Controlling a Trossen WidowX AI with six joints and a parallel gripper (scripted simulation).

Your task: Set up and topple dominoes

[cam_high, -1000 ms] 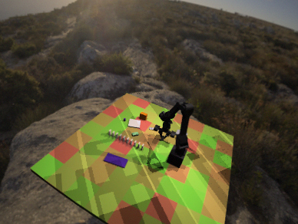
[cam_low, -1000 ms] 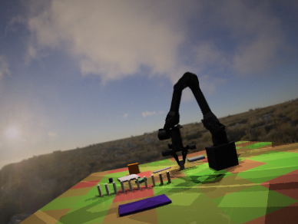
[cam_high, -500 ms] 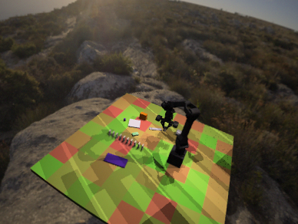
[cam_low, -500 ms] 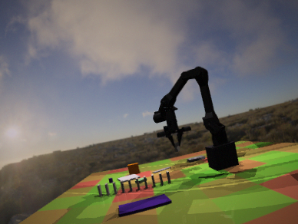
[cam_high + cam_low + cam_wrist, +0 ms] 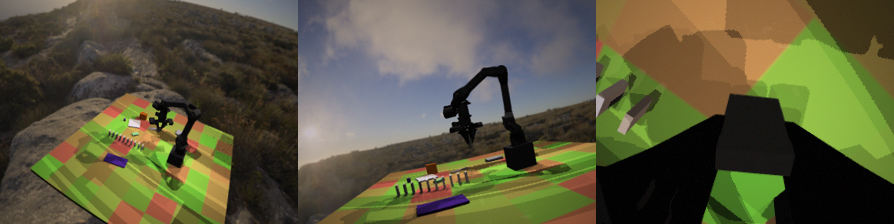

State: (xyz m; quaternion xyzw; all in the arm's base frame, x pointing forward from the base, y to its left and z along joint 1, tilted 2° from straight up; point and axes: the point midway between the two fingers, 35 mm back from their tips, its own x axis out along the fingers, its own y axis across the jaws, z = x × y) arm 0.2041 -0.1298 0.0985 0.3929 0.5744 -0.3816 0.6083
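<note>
My gripper (image 5: 160, 130) (image 5: 470, 143) (image 5: 753, 128) is shut on a dark grey domino, pointing down, and holds it raised above the table. The held domino (image 5: 754, 120) fills the space between the fingers in the wrist view; in the top and exterior views it is too small and dark to make out well. A row of several pale, thin dominoes stands upright; its end nearest the arm is a standing domino (image 5: 143, 146) (image 5: 466, 176) (image 5: 636, 115), and its far end is another domino (image 5: 110, 133) (image 5: 397, 190). The gripper is off to the side of the near end, not touching the row.
A purple slab (image 5: 115, 160) (image 5: 442, 205) lies in front of the row. Behind the row are a white sheet (image 5: 134, 123), a small green piece (image 5: 134, 134), an orange block (image 5: 143, 115) (image 5: 431, 168) and a small blue piece (image 5: 124, 120). A grey bar (image 5: 494, 158) lies near the arm's base.
</note>
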